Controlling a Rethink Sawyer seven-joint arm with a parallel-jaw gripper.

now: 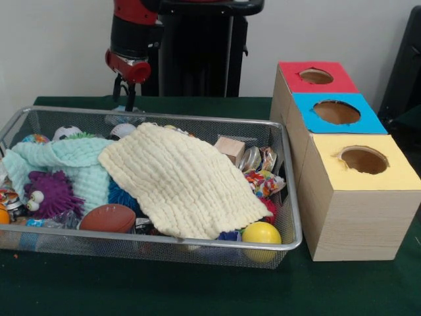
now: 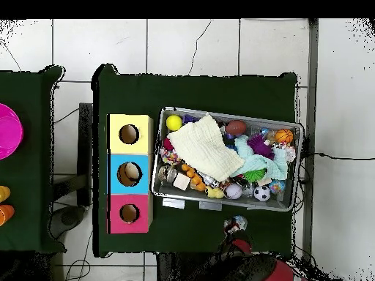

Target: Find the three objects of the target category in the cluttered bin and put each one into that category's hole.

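Note:
The bin (image 1: pixel 151 238) is a shallow silver wire-mesh basket full of toys; it also shows in the overhead view (image 2: pixel 234 115). A cream cloth (image 1: pixel 177 178) and a mint cloth (image 1: pixel 66 161) cover much of what lies in it. I see a purple spiky toy (image 1: pixel 49 194), a brown football (image 1: pixel 108 217), a yellow ball (image 1: pixel 261 232), a wooden block (image 1: pixel 230 148) and a small soccer ball (image 1: pixel 66 131). My gripper (image 1: pixel 125 92) hangs just behind the bin's far rim, outside it (image 2: pixel 236 223), open and empty.
Three wooden boxes stand in a row beside the bin, each with a round hole in its top: red (image 1: pixel 289 72), blue (image 1: pixel 306 105) and yellow (image 1: pixel 329 171). A second green table with a pink round thing (image 2: pixel 7 132) stands apart.

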